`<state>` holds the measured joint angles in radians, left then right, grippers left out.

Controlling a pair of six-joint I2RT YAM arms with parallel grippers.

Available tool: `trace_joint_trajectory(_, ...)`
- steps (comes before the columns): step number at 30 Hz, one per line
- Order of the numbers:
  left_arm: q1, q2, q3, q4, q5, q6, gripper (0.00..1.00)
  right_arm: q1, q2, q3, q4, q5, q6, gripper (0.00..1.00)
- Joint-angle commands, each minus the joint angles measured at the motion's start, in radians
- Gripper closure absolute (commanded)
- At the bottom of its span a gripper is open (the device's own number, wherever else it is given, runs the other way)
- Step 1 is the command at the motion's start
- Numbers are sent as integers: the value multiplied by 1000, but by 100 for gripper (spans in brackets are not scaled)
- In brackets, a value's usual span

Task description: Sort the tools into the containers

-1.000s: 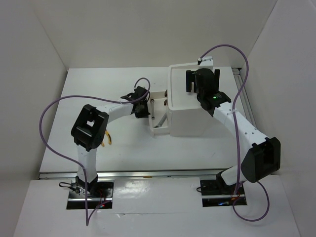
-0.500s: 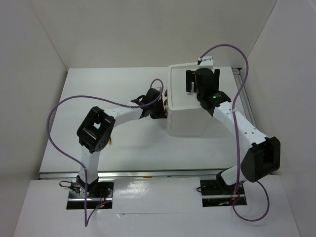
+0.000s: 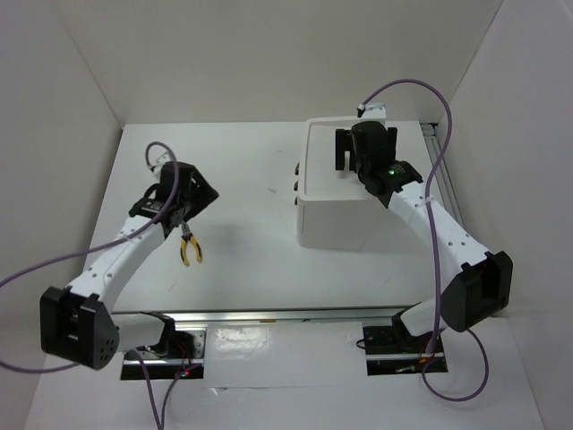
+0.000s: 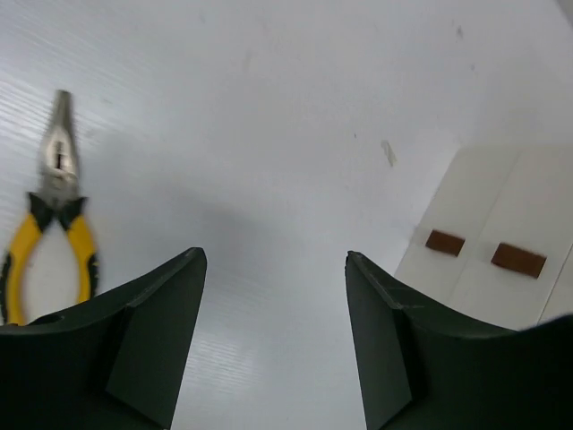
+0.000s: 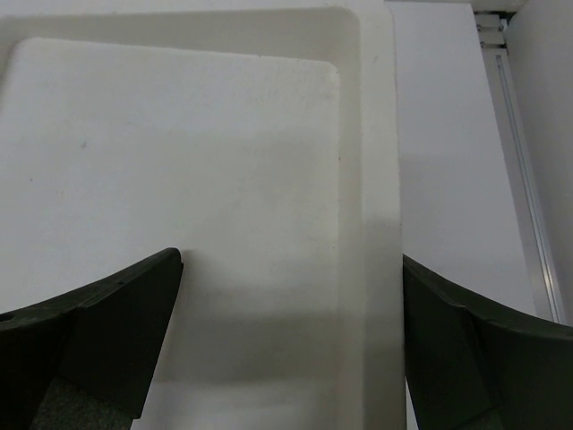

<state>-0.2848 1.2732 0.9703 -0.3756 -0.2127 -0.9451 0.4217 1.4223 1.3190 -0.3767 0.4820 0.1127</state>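
On the surface, well left of the white box unit, the yellow-handled pliers are found lying flat beside the wide-open, empty left pincer, which should be centred across the handles and lowered squarely before being closed.

top: you look down from high behind the rig, whole table in view | left wrist: close, low, angled forward, shares pliers and box unit front with top | right wrist: very close, angled across top tray, shared with top

bright even light, perhaps slightly soft
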Motion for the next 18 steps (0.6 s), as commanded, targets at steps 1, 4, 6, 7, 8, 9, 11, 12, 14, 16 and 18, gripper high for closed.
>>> trace_joint_trajectory(1, 90, -51, -31, -153, -44, 38, 24, 72, -3, 80, -183, -183, 50, 0)
trace_joint_trajectory(4, 163, -52, -76, -178, -7, 86, 26, 72, -49, 100, -192, -174, 61, 0)
trace_joint_trajectory(6, 179, -3, -106, -178, 3, 97, 27, 72, -101, 100, -192, -187, 61, 0)
trace_joint_trajectory(7, 188, 18, -117, -178, 3, 97, 27, 72, -115, 109, -192, -187, 61, 0)
trace_joint_trajectory(8, 188, 38, -130, -178, 15, 106, 27, 72, -128, 109, -202, -187, 61, 0)
trace_joint_trajectory(9, 188, 66, -145, -128, 15, 115, 27, 72, -138, 109, -202, -175, 61, 0)
trace_joint_trajectory(11, 179, 90, -191, -100, 41, 115, 27, 72, -138, 109, -202, -140, 50, 0)
trace_joint_trajectory(12, 167, 118, -202, -85, 41, 115, 28, 72, -138, 109, -215, -140, 50, 0)
trace_joint_trajectory(14, 157, 156, -211, -71, 58, 106, 28, 72, -112, 109, -225, -112, 39, 0)
trace_joint_trajectory(16, 122, 192, -202, -71, 41, 106, 28, 81, -112, 97, -216, -112, 39, 0)
trace_joint_trajectory(18, 113, 228, -202, -71, 32, 95, 28, 81, -112, 97, -215, -102, 39, 0)
